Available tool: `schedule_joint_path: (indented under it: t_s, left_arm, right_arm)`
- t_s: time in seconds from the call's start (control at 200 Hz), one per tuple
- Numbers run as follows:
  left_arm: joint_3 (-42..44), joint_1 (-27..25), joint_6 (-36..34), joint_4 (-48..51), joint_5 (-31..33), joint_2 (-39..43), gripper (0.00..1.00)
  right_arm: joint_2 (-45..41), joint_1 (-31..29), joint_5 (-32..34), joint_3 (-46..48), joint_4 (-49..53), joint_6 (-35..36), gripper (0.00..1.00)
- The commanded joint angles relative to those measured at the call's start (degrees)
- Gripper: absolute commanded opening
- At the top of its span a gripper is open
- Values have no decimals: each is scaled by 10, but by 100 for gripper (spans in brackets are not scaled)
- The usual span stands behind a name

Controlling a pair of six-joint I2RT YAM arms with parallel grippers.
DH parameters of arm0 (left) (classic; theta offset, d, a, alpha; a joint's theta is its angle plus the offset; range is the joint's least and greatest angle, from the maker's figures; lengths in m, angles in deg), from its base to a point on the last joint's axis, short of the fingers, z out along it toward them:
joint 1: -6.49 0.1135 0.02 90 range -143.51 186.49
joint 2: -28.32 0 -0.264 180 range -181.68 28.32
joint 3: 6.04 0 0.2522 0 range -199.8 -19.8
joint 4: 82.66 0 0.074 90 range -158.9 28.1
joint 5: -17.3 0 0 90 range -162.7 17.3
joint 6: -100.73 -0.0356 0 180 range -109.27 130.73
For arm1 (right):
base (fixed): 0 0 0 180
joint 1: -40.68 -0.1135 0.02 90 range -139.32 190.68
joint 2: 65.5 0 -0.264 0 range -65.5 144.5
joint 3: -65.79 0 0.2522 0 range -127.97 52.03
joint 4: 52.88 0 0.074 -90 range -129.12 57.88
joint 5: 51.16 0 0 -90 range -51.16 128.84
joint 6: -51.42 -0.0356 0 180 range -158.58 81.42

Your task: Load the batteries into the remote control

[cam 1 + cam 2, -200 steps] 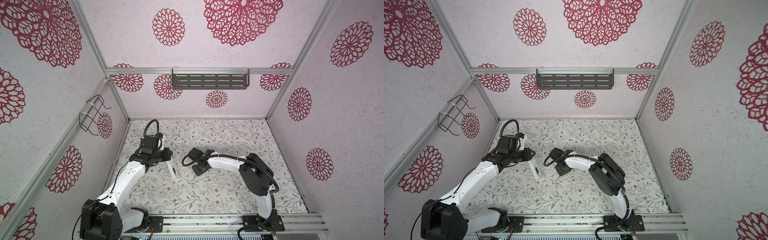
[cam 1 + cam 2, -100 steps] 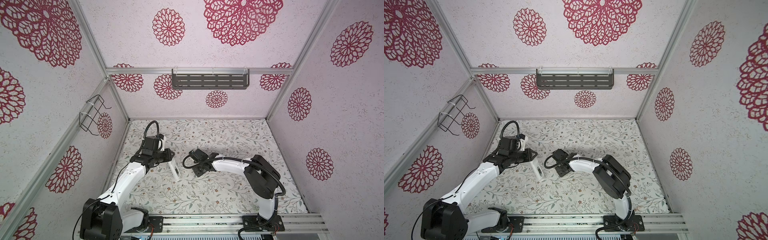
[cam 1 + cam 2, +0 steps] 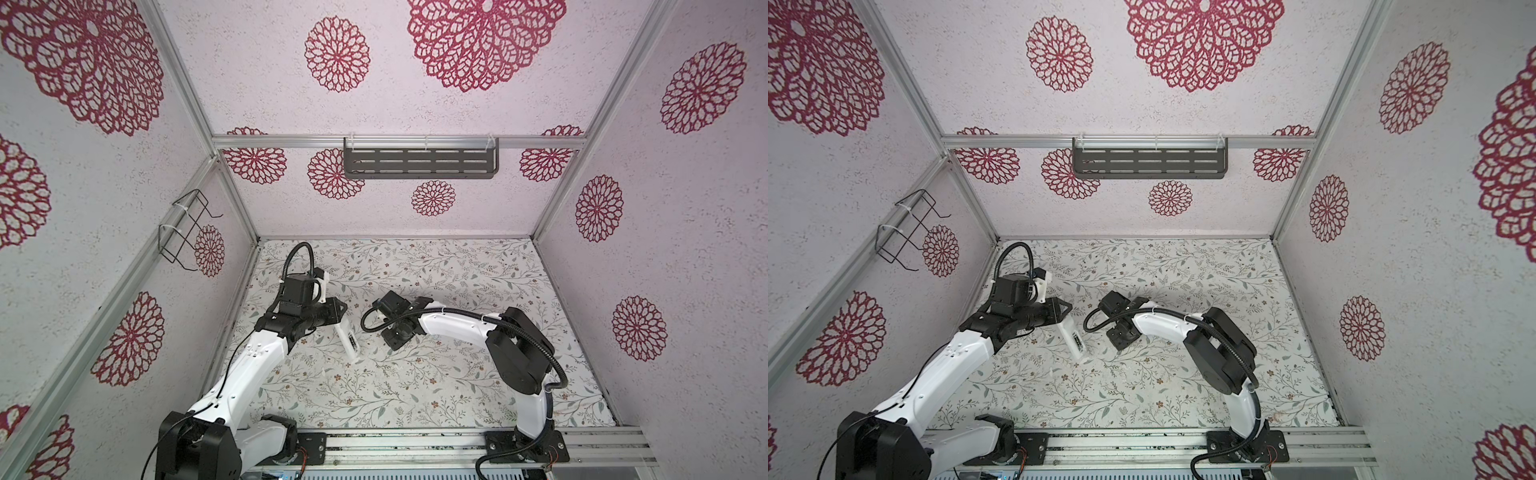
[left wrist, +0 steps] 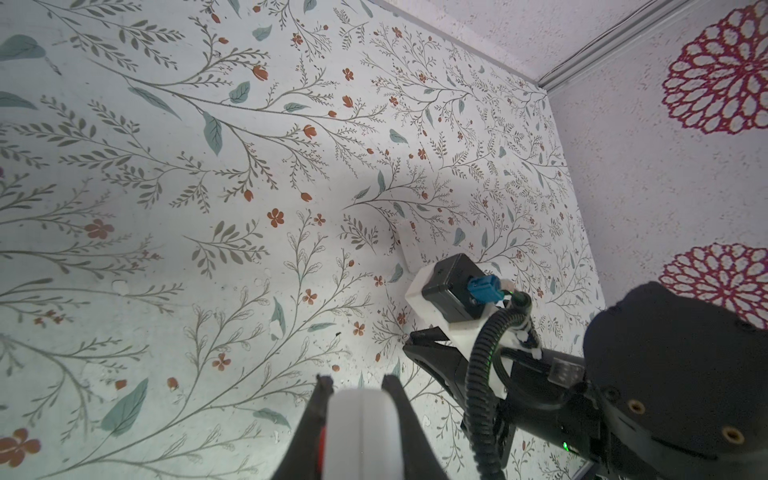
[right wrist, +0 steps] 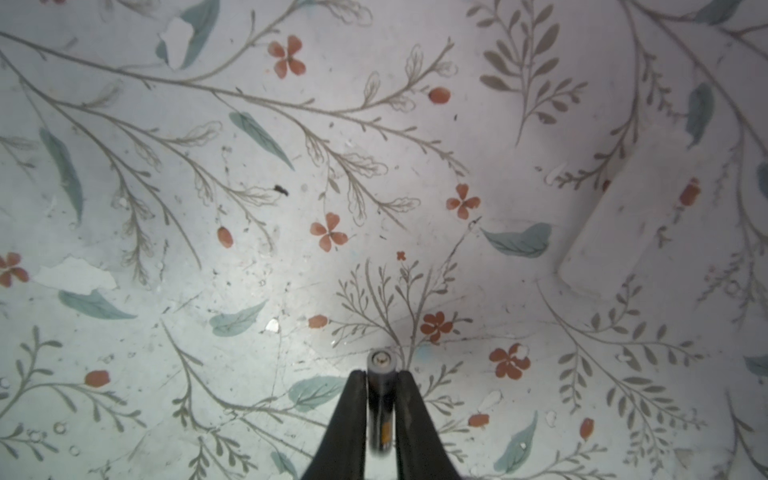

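Right wrist view, battery (image 5: pixel 379 409) clamped in right gripper (image 5: pixel 380 376)

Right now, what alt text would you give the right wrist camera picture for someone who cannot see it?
The right gripper pinches a slim dark battery with a silvery end between its black jaws, above a floral-print table. A pale oblong piece lies flat on it nearby.

The right gripper (image 5: pixel 381 376) pinches a dark battery (image 5: pixel 380 405) over the floral tabletop (image 5: pixel 249 208).
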Motion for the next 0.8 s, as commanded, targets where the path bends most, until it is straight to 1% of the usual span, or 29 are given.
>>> schedule_joint_path:
  t_s: [0.0, 0.15, 0.27, 0.485, 0.675, 0.74, 0.795]
  left_arm:
    - [8, 9, -5, -14, -2, 18, 0]
    - [12, 11, -3, -17, -6, 27, 0]
    - [14, 13, -3, -21, -8, 31, 0]
    - [20, 16, 1, -29, -12, 37, 0]
    - [26, 17, 1, -29, -9, 47, 0]
    - [27, 18, 2, -31, -10, 48, 0]
    - [28, 19, 3, -32, -11, 48, 0]
  right_arm:
    - [11, 3, -1, -19, 53, 14, 19]
    - [28, 3, -4, -36, 67, 15, 21]
    - [36, 4, -4, -47, 74, 16, 25]
    - [65, 6, 4, -83, 110, 26, 26]
    - [87, 11, 3, -112, 137, 32, 26]
    - [93, 12, 2, -121, 144, 33, 24]
    - [98, 12, 2, -128, 152, 33, 21]
